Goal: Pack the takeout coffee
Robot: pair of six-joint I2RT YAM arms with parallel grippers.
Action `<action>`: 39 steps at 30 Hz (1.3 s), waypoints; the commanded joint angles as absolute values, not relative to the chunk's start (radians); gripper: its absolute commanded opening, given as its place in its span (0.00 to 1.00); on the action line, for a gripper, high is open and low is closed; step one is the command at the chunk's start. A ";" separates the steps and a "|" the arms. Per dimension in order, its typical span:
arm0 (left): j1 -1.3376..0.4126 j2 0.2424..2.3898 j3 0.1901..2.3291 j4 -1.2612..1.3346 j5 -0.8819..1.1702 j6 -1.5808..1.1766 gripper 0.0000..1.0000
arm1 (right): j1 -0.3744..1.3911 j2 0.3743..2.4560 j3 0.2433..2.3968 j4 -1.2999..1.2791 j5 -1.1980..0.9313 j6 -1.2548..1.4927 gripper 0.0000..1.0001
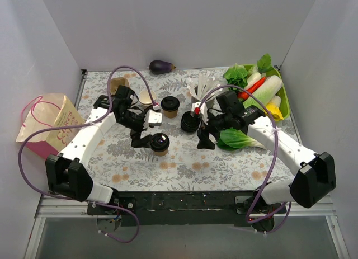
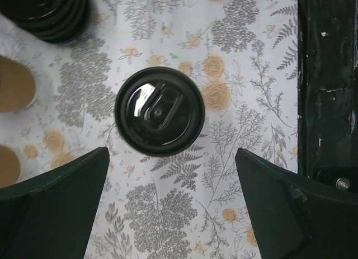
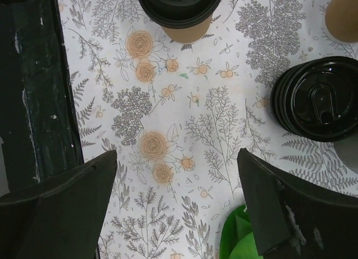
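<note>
Coffee cup (image 1: 160, 142), brown with a black lid, is standing upright on the flowered table (image 1: 184, 164) in the overhead view, near the front and left of centre. The left gripper (image 1: 146, 140) is hanging just beside it on its left. The right gripper (image 1: 205, 139) is hanging further right, apart from the cup and near a stack of black lids (image 1: 190, 122). A paper bag (image 1: 53, 125) is leaning at the table's left edge.

In the left wrist view the left gripper (image 2: 172, 214) is gaping wide, its fingers (image 2: 56, 208) sitting at the bottom corners, holding and touching nothing. The coffee cup (image 2: 159, 111) is showing lid-up ahead of the gap, clear of both fingers.

In the right wrist view the right gripper (image 3: 178, 208) is also spreading wide and gripping nothing, with bare table between its fingers. The coffee cup (image 3: 179, 13) is standing at the top edge, well ahead, and the stack of black lids (image 3: 320, 99) is lying off to the right.
</note>
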State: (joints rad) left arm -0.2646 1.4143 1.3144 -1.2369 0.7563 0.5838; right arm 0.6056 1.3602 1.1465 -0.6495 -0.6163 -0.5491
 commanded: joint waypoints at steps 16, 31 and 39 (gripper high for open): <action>-0.517 1.364 1.092 -0.762 0.519 0.339 0.98 | 0.546 1.316 1.117 -0.624 -0.627 -0.545 0.96; -0.520 1.508 1.184 -0.867 0.532 0.272 0.92 | 0.528 1.313 1.094 -0.620 -0.634 -0.540 0.96; -0.518 1.545 1.210 -0.890 0.520 0.265 0.81 | 0.519 1.313 1.089 -0.611 -0.632 -0.540 0.97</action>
